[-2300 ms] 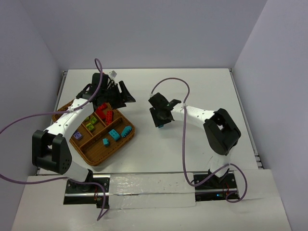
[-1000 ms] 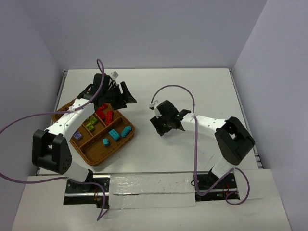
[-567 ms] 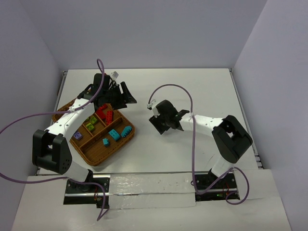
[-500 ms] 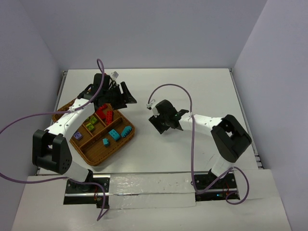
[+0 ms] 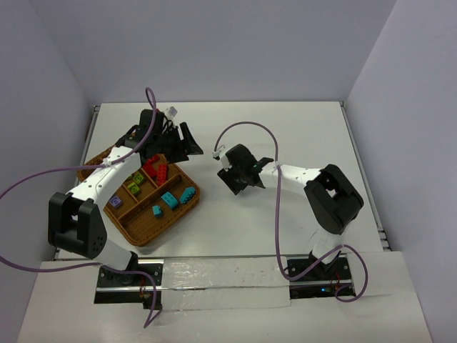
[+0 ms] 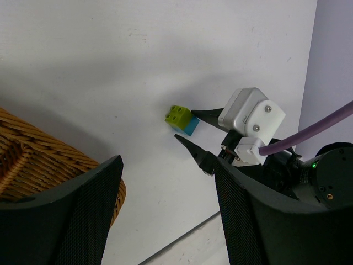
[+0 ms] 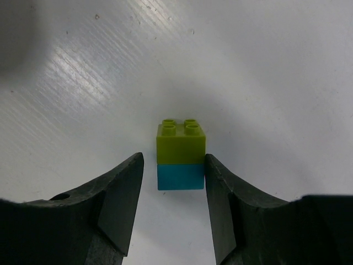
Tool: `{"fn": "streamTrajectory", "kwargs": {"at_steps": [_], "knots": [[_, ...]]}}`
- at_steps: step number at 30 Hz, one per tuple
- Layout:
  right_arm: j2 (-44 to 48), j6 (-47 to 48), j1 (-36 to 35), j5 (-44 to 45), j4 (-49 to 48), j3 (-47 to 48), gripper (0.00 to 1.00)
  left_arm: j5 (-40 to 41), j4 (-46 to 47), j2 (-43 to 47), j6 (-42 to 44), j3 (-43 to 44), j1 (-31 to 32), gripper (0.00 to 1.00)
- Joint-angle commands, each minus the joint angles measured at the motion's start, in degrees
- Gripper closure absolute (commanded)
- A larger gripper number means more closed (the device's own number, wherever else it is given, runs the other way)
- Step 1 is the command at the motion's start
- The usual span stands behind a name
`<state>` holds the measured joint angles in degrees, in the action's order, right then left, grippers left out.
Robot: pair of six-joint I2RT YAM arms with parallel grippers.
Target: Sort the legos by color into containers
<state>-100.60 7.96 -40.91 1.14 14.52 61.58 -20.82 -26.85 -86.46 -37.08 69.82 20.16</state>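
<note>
The right gripper has its fingers either side of a two-brick stack (lime green joined to teal). One looks to be touching the teal half and the other stands a sliver off, so nothing is clenched. The stack rests on the white table. The left gripper is spread wide with nothing between its fingers. The wicker tray sits just under one finger, with sorted bricks in its compartments.

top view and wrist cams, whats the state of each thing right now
brick stack, on its side on the table, green and blue end to end
right gripper, open, straddling the stack, not clamped
left gripper, open, empty, by the tray's far corner
tray, flat on the table, holding loose bricks in compartments
</note>
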Motion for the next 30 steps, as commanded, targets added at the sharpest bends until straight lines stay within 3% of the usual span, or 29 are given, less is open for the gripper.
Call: {"fn": "streamTrajectory", "kwargs": {"at_steps": [1, 20, 30], "knots": [[-0.03, -0.55, 0.45, -0.44, 1.07, 1.81, 0.44, -0.36, -0.51, -0.24, 1.16, 2.77, 0.32, 0.26], [0.51, -3.65, 1.00, 3.08, 1.73, -0.41, 0.37, -0.89, -0.13, -1.52, 1.48, 3.30, 0.32, 0.26], [-0.51, -4.25, 1.16, 3.08, 2.92, 0.09, 0.41, -0.89, -0.06, -1.68, 1.31, 3.32, 0.32, 0.26]]}}
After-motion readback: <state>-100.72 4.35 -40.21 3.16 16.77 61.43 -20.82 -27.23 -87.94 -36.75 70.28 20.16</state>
